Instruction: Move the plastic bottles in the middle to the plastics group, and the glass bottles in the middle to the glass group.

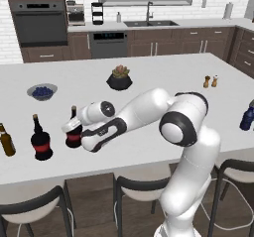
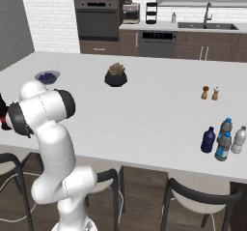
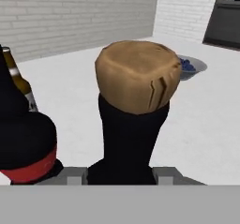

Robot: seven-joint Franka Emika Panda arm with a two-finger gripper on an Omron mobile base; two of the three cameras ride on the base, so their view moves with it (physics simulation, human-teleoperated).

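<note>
Black bottle (image 1: 74,134), round-bodied with a red band, stands on the white island counter (image 1: 149,77) in the left base view, near the front edge, with the gripper (image 1: 74,128) closed around it low on the neck; the arm's hand covers much of the body, so how the fingers sit on it is hard to make out there. Just to its left stands a matching black bottle with a tan cork (image 1: 41,141), and further left, at the picture's edge, a slimmer amber-brown bottle (image 1: 6,141). Behind them lie a bowl of blueberries (image 1: 42,91) and a potted plant (image 1: 119,77); two small shakers (image 1: 210,81) stand to the right, and a dark blue bottle (image 1: 247,117) at the far right edge. In the right base view, the plastics cluster near the counter's front right: a solid dark blue bottle (image 2: 208,140), a clear bottle with blue cap and label (image 2: 222,147), another clear blue-capped bottle (image 2: 225,127) just behind it, and a pale one (image 2: 238,139) beside them, all close together. In the hand view, the held bottle's black neck (image 3: 127,138) rises between the two fingertips, which press on it from either side, its tan cork (image 3: 137,75) on top; the neighbouring black bottle's red band (image 3: 29,169) shows at left.
</note>
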